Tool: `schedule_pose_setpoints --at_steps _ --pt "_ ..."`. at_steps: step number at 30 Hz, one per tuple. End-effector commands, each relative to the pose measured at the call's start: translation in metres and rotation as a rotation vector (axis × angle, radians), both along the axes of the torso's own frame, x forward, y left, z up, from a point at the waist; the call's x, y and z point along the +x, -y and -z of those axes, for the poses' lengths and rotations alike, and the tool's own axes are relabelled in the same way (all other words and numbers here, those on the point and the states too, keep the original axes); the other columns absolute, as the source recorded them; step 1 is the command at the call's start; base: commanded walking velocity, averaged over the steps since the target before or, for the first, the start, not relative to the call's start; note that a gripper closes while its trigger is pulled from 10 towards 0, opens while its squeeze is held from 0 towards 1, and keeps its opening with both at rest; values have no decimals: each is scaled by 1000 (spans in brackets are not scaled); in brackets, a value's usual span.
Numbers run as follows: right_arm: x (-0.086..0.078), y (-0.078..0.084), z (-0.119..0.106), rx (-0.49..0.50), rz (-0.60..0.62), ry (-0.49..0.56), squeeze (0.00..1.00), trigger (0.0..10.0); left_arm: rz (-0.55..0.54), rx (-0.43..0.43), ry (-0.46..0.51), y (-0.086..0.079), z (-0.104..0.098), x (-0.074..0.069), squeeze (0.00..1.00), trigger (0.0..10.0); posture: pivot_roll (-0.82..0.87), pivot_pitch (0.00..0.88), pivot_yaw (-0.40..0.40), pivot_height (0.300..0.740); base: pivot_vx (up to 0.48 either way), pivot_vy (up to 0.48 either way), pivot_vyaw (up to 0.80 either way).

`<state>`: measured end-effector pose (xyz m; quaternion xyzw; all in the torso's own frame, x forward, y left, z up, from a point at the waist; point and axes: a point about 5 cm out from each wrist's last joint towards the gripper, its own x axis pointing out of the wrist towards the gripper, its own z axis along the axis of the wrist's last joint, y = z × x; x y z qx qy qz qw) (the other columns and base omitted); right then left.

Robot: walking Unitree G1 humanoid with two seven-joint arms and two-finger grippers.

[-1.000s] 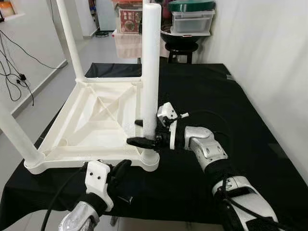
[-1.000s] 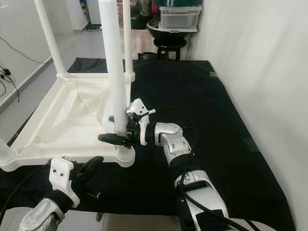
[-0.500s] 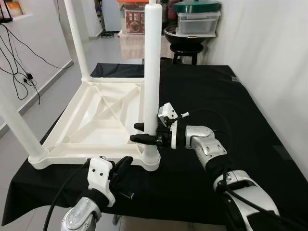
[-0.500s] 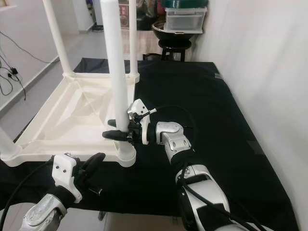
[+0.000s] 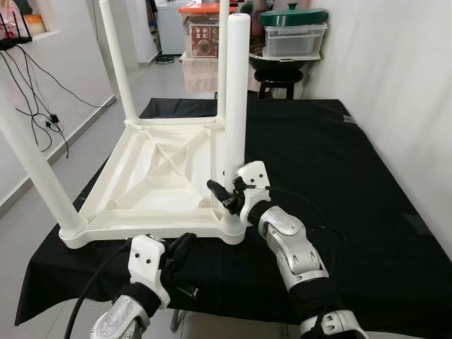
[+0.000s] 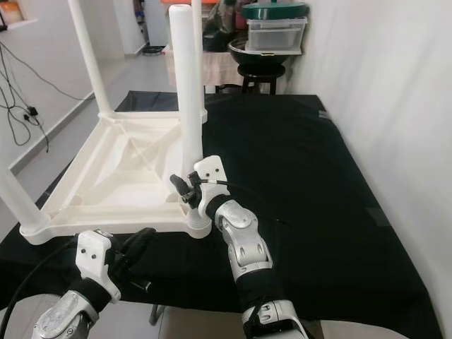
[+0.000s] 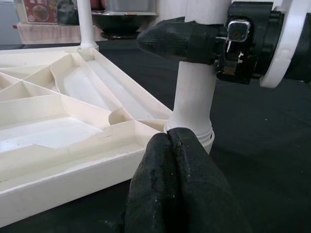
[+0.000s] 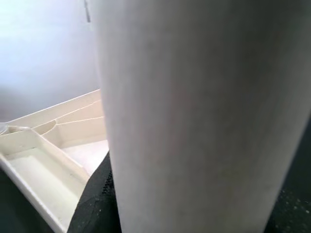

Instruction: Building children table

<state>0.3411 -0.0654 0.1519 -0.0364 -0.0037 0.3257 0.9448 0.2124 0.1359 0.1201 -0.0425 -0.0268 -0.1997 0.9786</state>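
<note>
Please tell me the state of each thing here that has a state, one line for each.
White plastic children table top: upside down on the black cloth.
White round leg nearest the robot: upright in its corner socket.
Right pincer: shut on this leg, low down.
Left pincer: shut, holding nothing.
Clear storage box with green lid: closed.
</note>
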Motion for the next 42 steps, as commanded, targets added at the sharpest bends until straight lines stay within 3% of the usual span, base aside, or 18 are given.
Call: schedule_pose_setpoints --at_steps 1,2,7,8,10,11,15,19,20,26,29,33,35,37,38,39,40,42 --pt "-3 -2 11 -56 -18 -55 306 10000 -9 4 1 -1 -1 0 0 10000 -11 0 -24 740 0 0 0" --pt "-15 -16 -5 9 -310 -64 1000 10000 -12 4 2 -1 -1 1 0 10000 -6 0 -24 740 0 0 0" --pt "-22 -20 -15 16 -533 -33 1000 10000 -11 3 3 0 -2 2 0 10000 -6 0 -23 740 0 0 0" --pt "-20 -17 -18 -3 -613 -23 67 10000 -8 3 3 1 -2 2 0 10000 0 0 -25 740 0 0 0" --pt "-20 -17 -18 -3 -613 -23 67 10000 -8 3 3 1 -2 2 0 10000 0 0 -25 740 0 0 0" --pt "-13 -14 -19 -20 -692 -35 0 10000 -6 2 3 2 -2 3 0 10000 17 0 -35 740 0 0 0" --pt "3 -16 -23 -28 -843 -90 0 10000 -7 1 3 5 -2 1 0 10000 61 0 -56 740 0 0 0" --pt "7 -20 -25 -14 -855 -114 0 10000 -11 1 0 7 -2 -2 0 10000 83 0 -58 740 0 0 0" --pt "8 -20 -25 -4 -868 -139 0 0 -12 1 -3 7 -1 -4 0 10000 91 0 -60 740 0 0 0" --pt "8 -13 -21 -6 -896 -190 0 0 -11 0 -8 7 -2 -6 0 10000 91 0 -58 740 0 0 0" --pt "9 -6 -17 -15 -883 -193 0 0 -10 0 -9 7 -2 -7 0 10000 86 0 -55 740 0 0 0" --pt "13 4 -9 -56 -778 -166 0 0 -10 -1 -10 7 -2 -8 0 10000 78 0 -52 740 0 0 0" --pt "17 14 1 -99 -625 -151 0 0 -12 -1 -10 6 -3 -9 0 10000 69 8 -52 740 0 0 0" --pt "17 14 1 -99 -625 -151 0 0 -12 -1 -10 6 -3 -9 0 10000 69 8 -52 740 0 0 0" --pt "23 18 18 -85 -212 -217 0 0 -13 1 -12 4 -3 -9 0 10000 54 29 -40 740 0 0 0" --pt "23 18 18 -85 -212 -217 0 0 -13 1 -12 4 -3 -9 0 10000 54 29 -40 740 0 0 0" --pt "1 18 34 -134 -66 -253 0 0 -12 5 -15 1 -4 -10 0 10000 54 30 -36 740 0 0 0" --pt "-12 18 30 -162 29 -217 0 0 -9 9 -20 -1 -3 -9 0 10000 13 14 -9 740 0 0 0"
